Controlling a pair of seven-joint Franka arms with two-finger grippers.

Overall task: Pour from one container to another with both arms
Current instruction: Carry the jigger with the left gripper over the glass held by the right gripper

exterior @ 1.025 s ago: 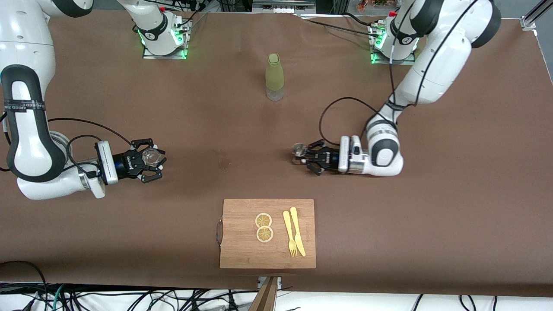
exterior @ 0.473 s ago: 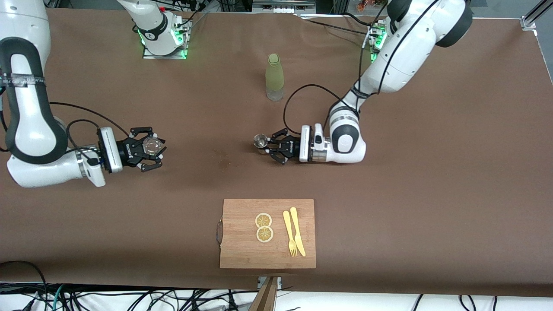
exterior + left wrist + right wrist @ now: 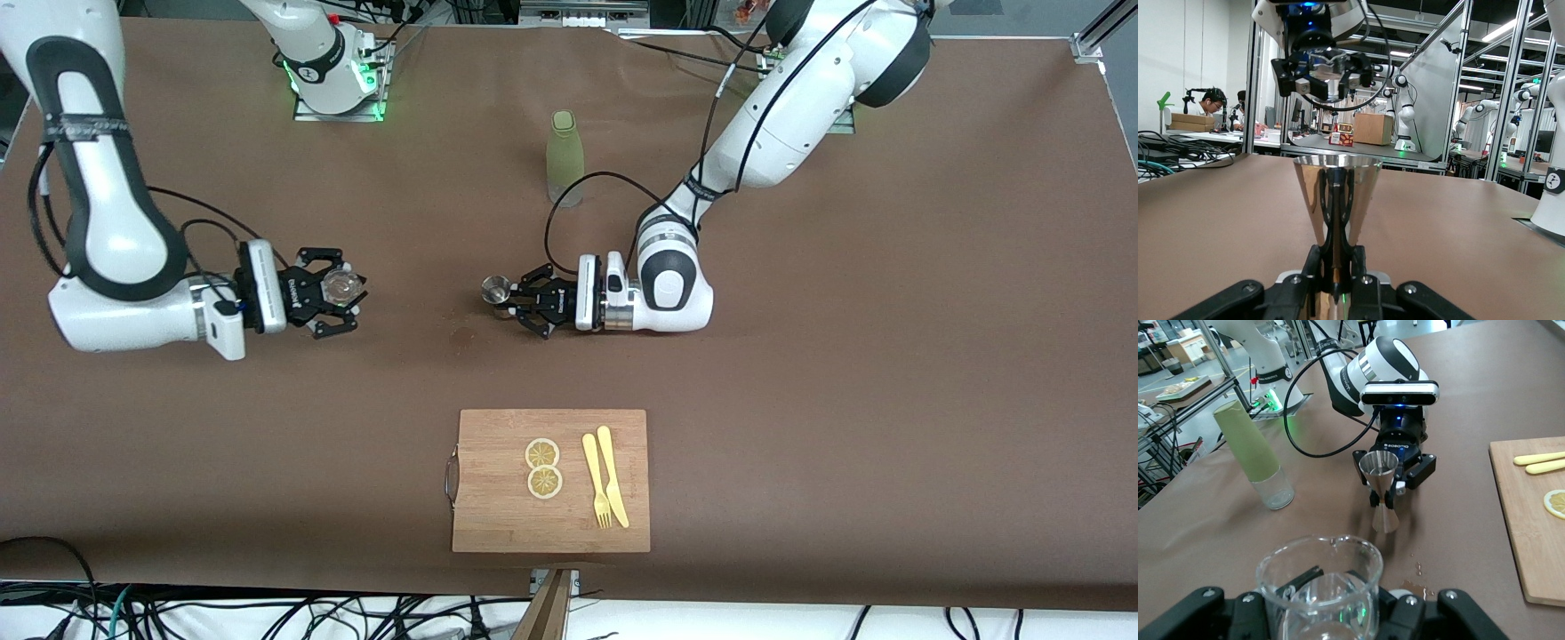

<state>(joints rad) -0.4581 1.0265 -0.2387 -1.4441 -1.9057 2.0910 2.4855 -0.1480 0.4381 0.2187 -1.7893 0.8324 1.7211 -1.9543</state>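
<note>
Now my right gripper (image 3: 342, 298) clamps the fragile, slippery glass tumbler (image 3: 340, 286); my left gripper (image 3: 514, 302) pinches the light, stiff metal measuring cup (image 3: 495, 289) at its waist.

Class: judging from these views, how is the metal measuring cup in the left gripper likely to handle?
The measuring cup looks polished, so probably slippery. Its narrow waist, where the left gripper pinches it, suggests it may pivot. Its hourglass form would likely tip if nudged.

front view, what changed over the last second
The left gripper, shut on the measuring cup, carried it across toward the right arm's end of the table. The right gripper, shut on the glass, shifted a little toward the left one, so the gap between them has narrowed. Bottle, cutting board, lemon slices, fork and knife stayed put.
</note>
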